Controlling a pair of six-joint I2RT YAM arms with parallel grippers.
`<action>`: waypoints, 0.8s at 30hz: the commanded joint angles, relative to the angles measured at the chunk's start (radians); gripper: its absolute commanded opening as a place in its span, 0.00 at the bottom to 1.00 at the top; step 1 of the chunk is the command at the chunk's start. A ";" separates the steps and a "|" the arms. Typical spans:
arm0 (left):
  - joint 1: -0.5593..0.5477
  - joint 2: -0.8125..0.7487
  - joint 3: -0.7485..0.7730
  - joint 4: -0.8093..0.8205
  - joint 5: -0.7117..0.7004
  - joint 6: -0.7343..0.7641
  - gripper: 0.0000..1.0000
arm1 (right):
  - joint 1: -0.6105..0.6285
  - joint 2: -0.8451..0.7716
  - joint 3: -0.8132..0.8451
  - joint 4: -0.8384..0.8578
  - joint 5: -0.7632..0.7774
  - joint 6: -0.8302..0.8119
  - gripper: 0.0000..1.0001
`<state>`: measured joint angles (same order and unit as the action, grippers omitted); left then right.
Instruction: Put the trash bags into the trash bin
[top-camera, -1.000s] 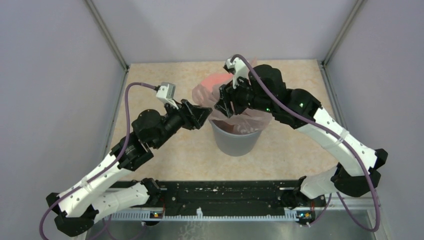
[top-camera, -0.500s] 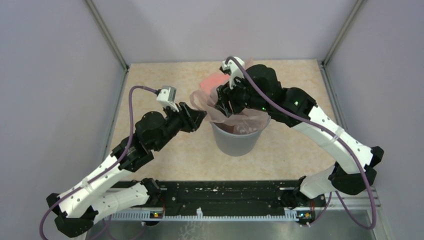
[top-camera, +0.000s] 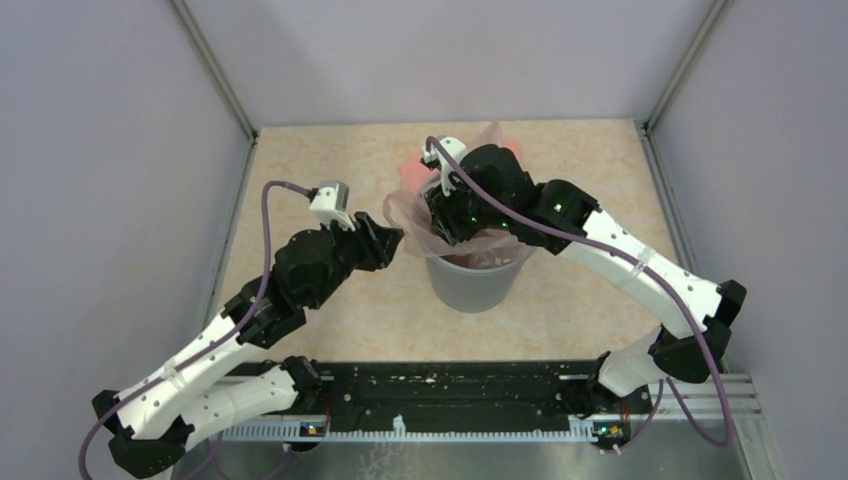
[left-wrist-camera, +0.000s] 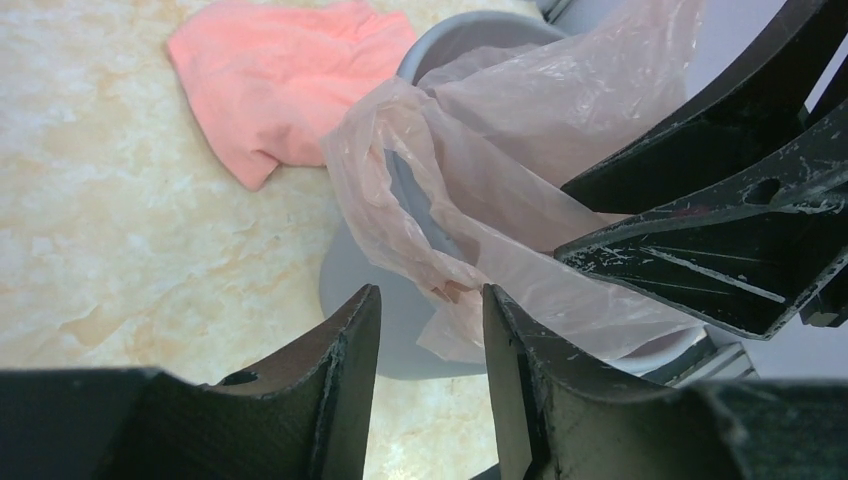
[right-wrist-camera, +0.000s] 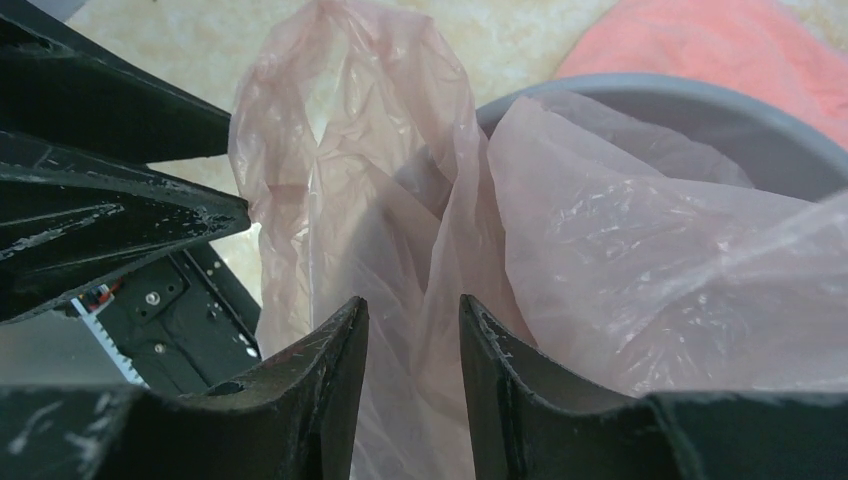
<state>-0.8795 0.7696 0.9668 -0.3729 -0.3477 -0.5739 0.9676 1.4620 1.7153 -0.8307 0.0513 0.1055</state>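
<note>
Upper centre, bag (top-camera: 402, 208) half in bin (top-camera: 470, 288), left side draped outside. Spread, left gripper (left-wrist-camera: 430, 300) holds nothing; right gripper (right-wrist-camera: 412, 305) straddles bag, grip unclear.

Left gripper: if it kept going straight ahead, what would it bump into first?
Probably the see-through pink trash bag draped over the trash bin rim; the grey wall seems just behind it.

Surface materials: the trash bag (left-wrist-camera: 520, 130), hanging at the rim of the trash bin (top-camera: 470, 285), is thin see-through pale pink plastic film, crinkled and faintly glossy. The bin is smooth matt grey plastic. Beyond the bin lies a cloth (left-wrist-camera: 290, 70) of opaque, soft, matt salmon-pink fabric. Under the bin, the table top (top-camera: 330, 170) is beige, marbled, low-sheen. The left gripper (left-wrist-camera: 428, 300) and right gripper (right-wrist-camera: 410, 302) are black, hard, matt, with pale-scuffed edges.
</note>
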 joint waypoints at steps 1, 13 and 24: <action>-0.001 0.006 -0.017 0.005 -0.018 -0.001 0.49 | 0.012 -0.041 -0.032 0.031 0.013 0.010 0.39; -0.001 -0.024 -0.002 0.021 0.024 -0.004 0.58 | 0.015 -0.057 0.001 0.024 0.037 0.013 0.40; 0.000 -0.026 -0.010 0.050 -0.050 -0.006 0.65 | 0.031 -0.039 0.027 0.021 0.050 0.016 0.41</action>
<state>-0.8795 0.7376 0.9474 -0.3893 -0.3618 -0.5781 0.9783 1.4376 1.6756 -0.8318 0.0864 0.1150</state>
